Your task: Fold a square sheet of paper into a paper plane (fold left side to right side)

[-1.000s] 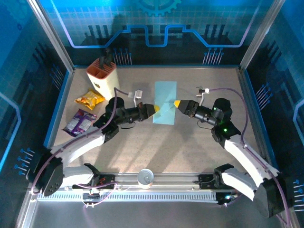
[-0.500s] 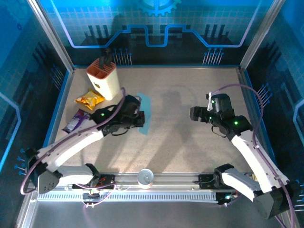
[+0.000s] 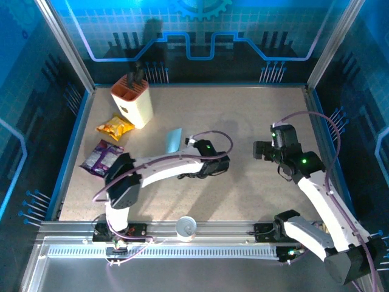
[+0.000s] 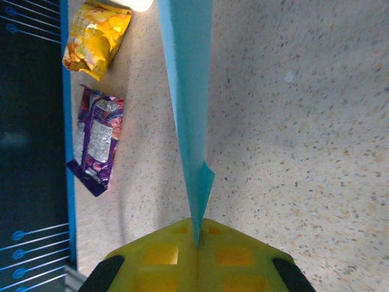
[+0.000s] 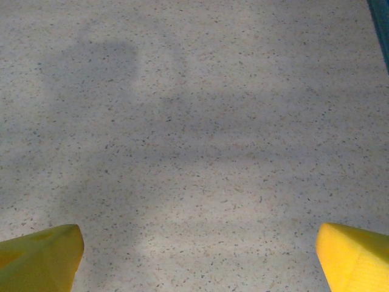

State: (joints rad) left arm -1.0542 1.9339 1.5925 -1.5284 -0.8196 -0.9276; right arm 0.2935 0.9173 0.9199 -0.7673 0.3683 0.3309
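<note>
The light-blue sheet of paper (image 3: 174,140) stands up off the table left of centre, and its shape there is a narrow strip. In the left wrist view the sheet of paper (image 4: 187,91) is edge-on, running from the top of the frame down into my left gripper (image 4: 197,243), whose yellow fingers are shut on its lower corner. From above, the left gripper (image 3: 184,150) sits at the strip's near end. My right gripper (image 3: 261,150) hovers at the right, well apart from the paper. Its fingertips (image 5: 42,255) stand wide open over bare table. A paper plane is out of view.
A cream knife block (image 3: 132,100) stands at the back left. A yellow snack packet (image 3: 115,127) and a purple one (image 3: 102,156) lie near the left wall. The speckled table (image 3: 243,109) has blue rims.
The right gripper opened, let go of the paper and drew back to the right. The left gripper kept its hold, lowered the paper from above the table centre and carried it leftward, on edge.
</note>
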